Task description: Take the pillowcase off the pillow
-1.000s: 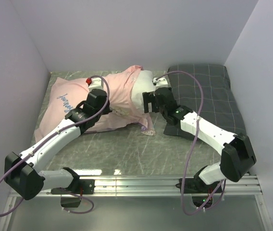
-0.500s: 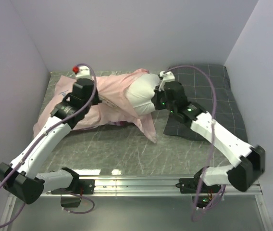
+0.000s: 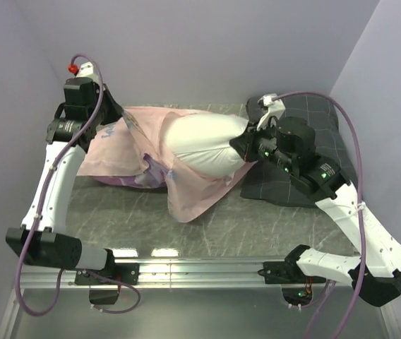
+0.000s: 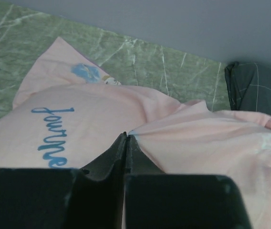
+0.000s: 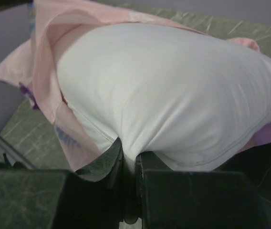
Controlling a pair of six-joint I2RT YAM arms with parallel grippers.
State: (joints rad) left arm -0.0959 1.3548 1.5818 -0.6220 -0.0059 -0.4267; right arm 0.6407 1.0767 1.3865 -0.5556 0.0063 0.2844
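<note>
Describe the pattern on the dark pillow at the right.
The dark pillow is grey with a thin pale grid; the top view shows it best.

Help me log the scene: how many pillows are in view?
2: a plump white pillow mid-table, partly inside the pink fabric pillowcase; a dark grey checked pillow at far right.

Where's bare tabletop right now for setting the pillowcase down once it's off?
Bare: the near table strip between the pillowcase hem and the front rail, either side of the trailing flap. Crowded: middle and back, with pillow, grey pillow, left end effector shut on the pillowcase, right end effector on the pillow.
</note>
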